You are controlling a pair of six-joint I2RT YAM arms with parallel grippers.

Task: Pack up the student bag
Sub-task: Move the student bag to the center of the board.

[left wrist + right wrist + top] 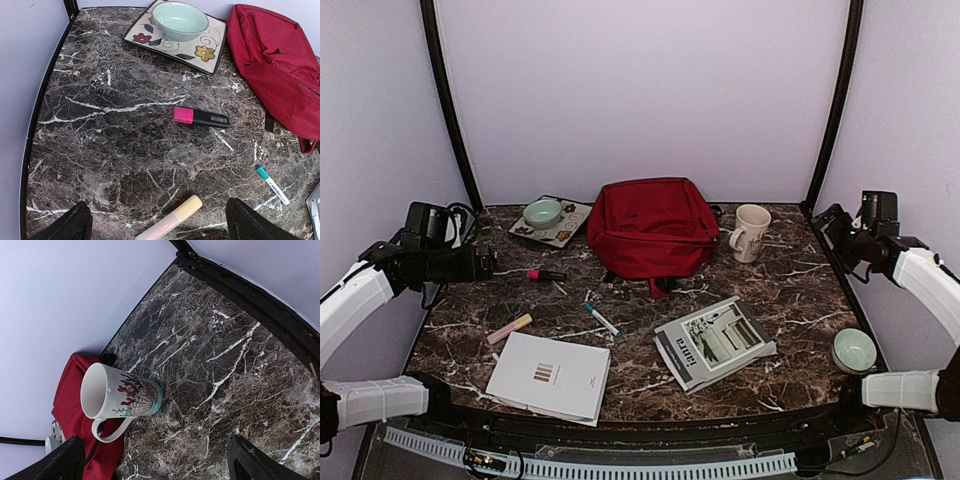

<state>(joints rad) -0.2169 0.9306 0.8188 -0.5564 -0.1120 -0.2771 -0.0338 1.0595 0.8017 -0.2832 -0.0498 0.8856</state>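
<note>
The red student bag (652, 226) lies closed at the back middle of the table; it also shows in the left wrist view (280, 70) and the right wrist view (75, 405). A white notebook (549, 376), a grey booklet (714, 342), a pink-capped black marker (546, 274), a yellow-capped tube (509, 328) and a teal-capped pen (603, 319) lie in front of it. My left gripper (485, 263) hovers open and empty at the left, above the tube (170, 220). My right gripper (828, 224) hovers open and empty at the back right, beside the mug.
A white mug with red pattern (751, 231) stands right of the bag. A patterned square plate (570, 226) holds a pale green bowl (542, 212) at the back left. Another green bowl (854, 349) sits near the right front edge. Black frame posts stand at the back corners.
</note>
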